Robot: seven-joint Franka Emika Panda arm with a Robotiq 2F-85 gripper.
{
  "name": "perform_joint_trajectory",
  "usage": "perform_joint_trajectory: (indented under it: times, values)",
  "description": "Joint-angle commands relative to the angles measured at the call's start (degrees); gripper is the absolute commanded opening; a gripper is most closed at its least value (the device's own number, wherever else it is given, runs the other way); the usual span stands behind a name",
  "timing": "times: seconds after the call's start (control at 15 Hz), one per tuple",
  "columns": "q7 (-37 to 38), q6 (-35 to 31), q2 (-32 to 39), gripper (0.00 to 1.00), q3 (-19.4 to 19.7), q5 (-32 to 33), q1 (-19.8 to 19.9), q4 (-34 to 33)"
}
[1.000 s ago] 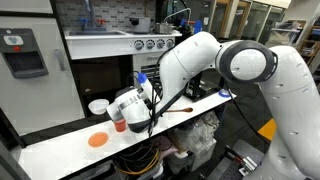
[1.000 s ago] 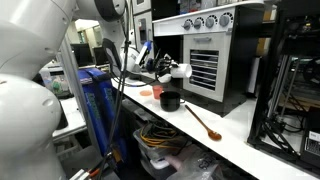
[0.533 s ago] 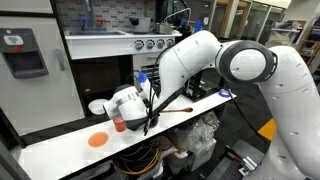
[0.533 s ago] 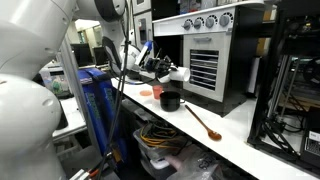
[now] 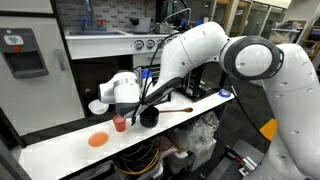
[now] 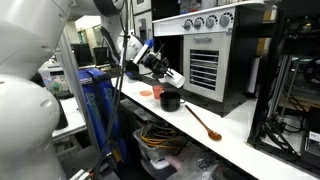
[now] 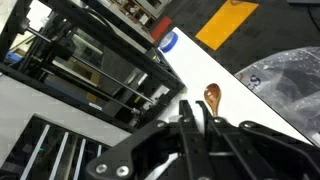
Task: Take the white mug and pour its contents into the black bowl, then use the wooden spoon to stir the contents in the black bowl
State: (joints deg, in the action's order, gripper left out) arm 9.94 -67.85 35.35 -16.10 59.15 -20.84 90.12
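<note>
**Pouring step, arm raised over the surface.** The gripper [image 6: 167,72] hangs tilted above the bowl [image 6: 170,101]. The bowl stands about midway along the surface [image 5: 60,150], with a red cup [image 5: 120,123] just beside it.

**Procedure, as I judge it.** I bring the mug's lip over the bowl's centre rather than its rim. I lower until the drop is short, then tip slowly so that nothing spills toward the red cup. The spoon [image 5: 175,111] lies flat past the bowl, toward the end of the surface by the arm's base. It is untouched, and stirring is not yet begun.

**Jaws.** In the wrist view they stand narrow, nearly together. In an exterior view a pale thing sits at their tip, which I take for the mug [image 6: 175,77]. It appears pinched by its wall and tipped downward above the bowl. The wrist view does not show it, so the hold is my reading. The contents of mug and bowl cannot be seen.
</note>
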Motion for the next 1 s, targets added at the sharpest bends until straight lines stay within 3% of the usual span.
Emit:
perform_joint_trajectory:
  times: [0.0,0.53,0.93]
  values:
    - [2.4,-6.0,-5.1,0.02,0.3,-7.8,2.9,1.9]
    - [7.6,-21.5,-15.8,0.02,4.3,-23.8,7.9,7.5]
    - [10.6,-32.8,-23.7,0.02,8.2,-28.6,9.3,15.2]
